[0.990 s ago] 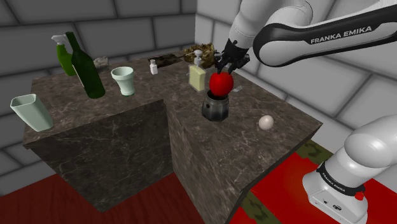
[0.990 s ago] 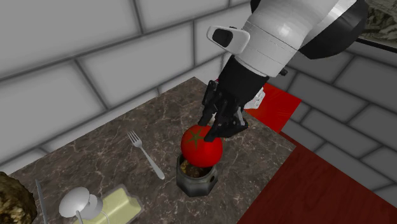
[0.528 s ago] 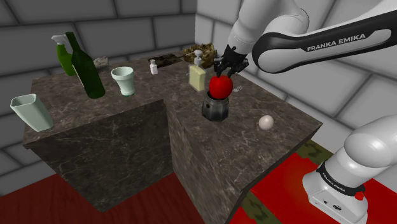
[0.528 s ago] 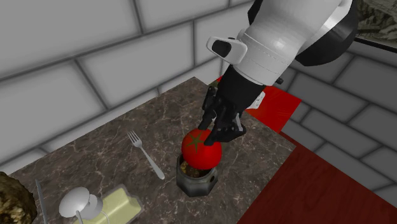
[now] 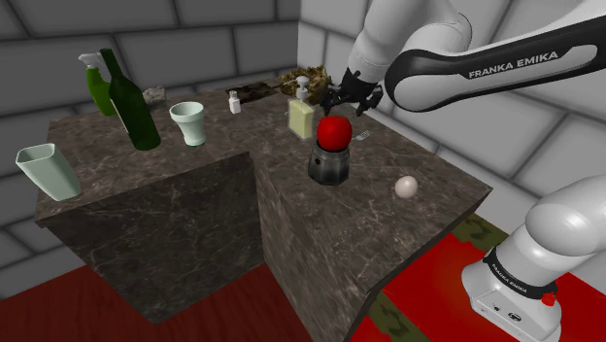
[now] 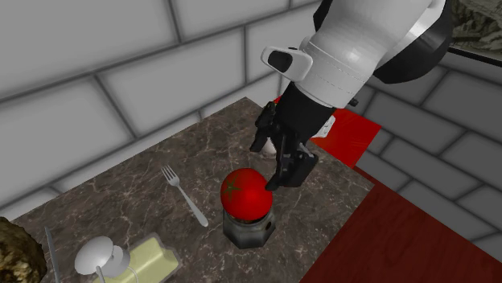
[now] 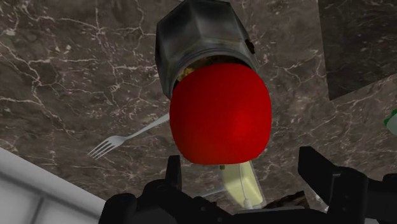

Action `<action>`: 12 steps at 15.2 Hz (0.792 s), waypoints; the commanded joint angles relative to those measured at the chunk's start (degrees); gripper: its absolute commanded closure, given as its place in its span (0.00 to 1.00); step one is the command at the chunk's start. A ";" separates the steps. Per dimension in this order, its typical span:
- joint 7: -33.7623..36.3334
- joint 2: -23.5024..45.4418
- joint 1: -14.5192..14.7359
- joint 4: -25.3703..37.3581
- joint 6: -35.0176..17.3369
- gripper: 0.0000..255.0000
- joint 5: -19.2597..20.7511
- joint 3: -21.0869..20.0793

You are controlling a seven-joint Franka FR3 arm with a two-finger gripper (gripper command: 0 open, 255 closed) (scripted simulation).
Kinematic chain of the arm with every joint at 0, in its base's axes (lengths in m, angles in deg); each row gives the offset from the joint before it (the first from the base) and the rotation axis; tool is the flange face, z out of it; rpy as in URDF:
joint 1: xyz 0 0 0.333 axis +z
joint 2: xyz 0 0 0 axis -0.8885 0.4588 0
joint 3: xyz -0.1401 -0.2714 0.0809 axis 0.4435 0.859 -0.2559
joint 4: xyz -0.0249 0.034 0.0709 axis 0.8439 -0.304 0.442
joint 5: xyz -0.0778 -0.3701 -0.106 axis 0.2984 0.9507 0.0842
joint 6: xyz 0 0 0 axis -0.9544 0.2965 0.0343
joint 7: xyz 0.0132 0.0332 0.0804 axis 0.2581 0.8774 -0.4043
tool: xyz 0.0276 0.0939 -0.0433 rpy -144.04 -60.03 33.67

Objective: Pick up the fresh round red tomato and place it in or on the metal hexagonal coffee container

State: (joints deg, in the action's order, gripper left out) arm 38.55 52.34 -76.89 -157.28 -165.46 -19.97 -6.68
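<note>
A: What's the setting?
B: A dark marbled counter (image 5: 194, 185), grey block walls, red floor.
A: And the tomato (image 6: 246, 194)?
B: It sits on the hexagonal container (image 6: 248, 231). Half a second ago the gripper (image 6: 272, 161) clasped it; now its fingers stand apart just above.
A: Anything hidden?
B: The tomato covers the container's mouth.

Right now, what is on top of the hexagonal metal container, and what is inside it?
The red tomato sits on the hexagonal metal container's open mouth, with the fingers open beside it. A sliver of brownish filling shows at the rim; the tomato covers the rest.
</note>
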 commanded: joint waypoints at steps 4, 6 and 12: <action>-1.86 -4.02 2.18 1.94 5.68 0.00 -2.67 1.48; -2.22 -4.94 2.68 2.57 7.19 0.00 -3.18 1.83; -2.22 -4.94 2.68 2.57 7.19 0.00 -3.19 1.83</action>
State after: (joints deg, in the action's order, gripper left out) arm 36.33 47.40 -74.21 -154.71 -158.29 -23.15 -4.86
